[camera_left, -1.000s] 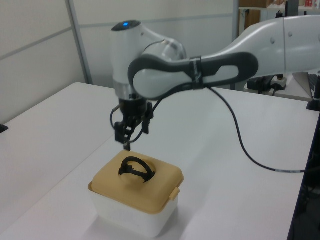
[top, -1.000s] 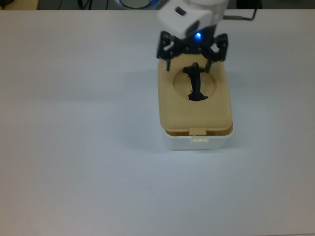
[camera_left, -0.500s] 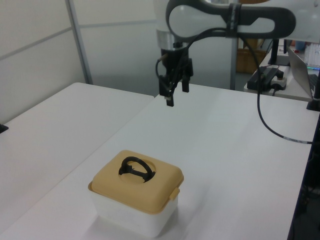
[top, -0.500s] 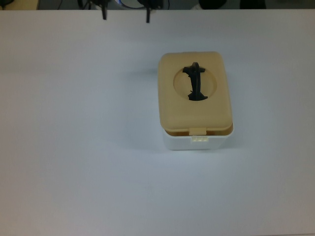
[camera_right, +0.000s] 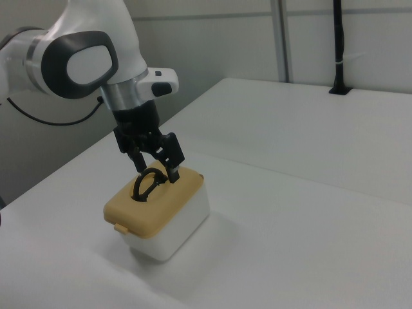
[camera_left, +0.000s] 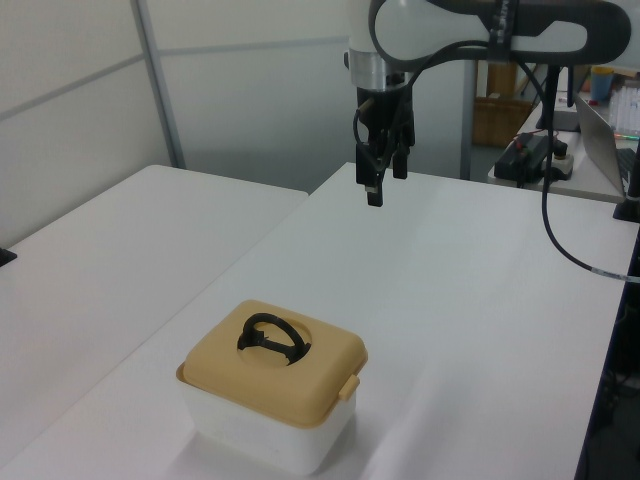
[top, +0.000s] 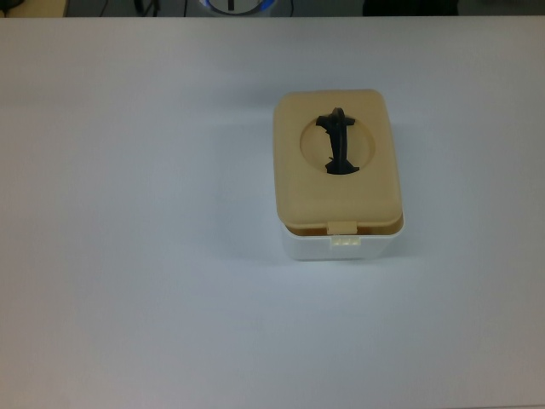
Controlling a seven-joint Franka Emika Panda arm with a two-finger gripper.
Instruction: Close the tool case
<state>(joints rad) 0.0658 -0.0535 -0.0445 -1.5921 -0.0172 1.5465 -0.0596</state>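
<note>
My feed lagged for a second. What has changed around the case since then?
The pincer, which hung just over the handle, has lifted away, up and toward the left view's right, and has left the top view. It took hold of nothing. The case sits where it was, with the lid down on it.

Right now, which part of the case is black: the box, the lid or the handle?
The handle. It alone is black and stands in the round recess of the tan lid; the box under the lid is white.
</note>
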